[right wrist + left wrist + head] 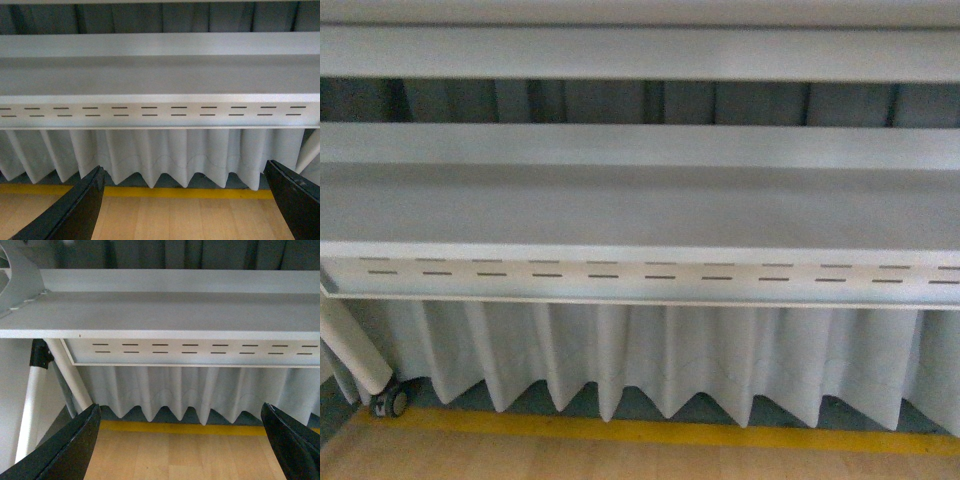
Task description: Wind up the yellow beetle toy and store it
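The yellow beetle toy is out of view in all three views. My left gripper (180, 447) is open, its two black fingers (70, 450) spread wide with only wooden floor between them. My right gripper (182, 207) is open too, its black fingers (75, 212) far apart and holding nothing. Neither arm shows in the front view.
A grey metal table (640, 215) with a slotted front rail (650, 275) fills the front view, a pleated white curtain (670, 355) hanging beneath it. A yellow floor stripe (650, 430) runs along wooden flooring. A white table leg (30, 405) and a caster wheel (390, 402) stand at the left.
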Robot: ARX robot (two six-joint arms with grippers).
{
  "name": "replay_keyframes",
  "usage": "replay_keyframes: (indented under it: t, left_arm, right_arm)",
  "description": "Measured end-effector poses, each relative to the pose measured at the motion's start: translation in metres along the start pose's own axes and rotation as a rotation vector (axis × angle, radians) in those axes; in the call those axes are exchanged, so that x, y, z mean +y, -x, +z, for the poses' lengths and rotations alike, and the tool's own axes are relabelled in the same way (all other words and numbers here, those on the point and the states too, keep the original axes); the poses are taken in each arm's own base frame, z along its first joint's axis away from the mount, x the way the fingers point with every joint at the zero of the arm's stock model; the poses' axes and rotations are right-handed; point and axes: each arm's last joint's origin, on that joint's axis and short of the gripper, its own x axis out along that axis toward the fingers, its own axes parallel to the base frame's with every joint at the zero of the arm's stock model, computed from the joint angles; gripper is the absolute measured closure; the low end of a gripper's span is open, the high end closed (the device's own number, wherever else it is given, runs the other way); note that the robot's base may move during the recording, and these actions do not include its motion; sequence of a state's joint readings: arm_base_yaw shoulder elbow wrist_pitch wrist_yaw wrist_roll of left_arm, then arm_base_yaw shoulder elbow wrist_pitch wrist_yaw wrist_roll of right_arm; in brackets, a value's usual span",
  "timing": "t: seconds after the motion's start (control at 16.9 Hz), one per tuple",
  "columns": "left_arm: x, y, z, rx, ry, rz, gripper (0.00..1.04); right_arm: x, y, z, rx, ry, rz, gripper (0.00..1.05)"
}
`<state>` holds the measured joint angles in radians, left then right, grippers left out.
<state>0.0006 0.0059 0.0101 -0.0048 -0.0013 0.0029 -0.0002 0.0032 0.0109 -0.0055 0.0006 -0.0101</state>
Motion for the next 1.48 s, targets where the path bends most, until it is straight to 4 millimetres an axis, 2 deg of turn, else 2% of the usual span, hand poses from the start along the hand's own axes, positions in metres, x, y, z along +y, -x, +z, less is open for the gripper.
replay_keyframes:
  t: [1.48]
  left_arm:
    - [0.0000, 0.0000, 0.0004, -0.004, 0.000, -0.001, 0.07]
  right_arm:
    - [0.0000, 0.0000, 0.0005, -0.005, 0.000, 0.000, 0.07]
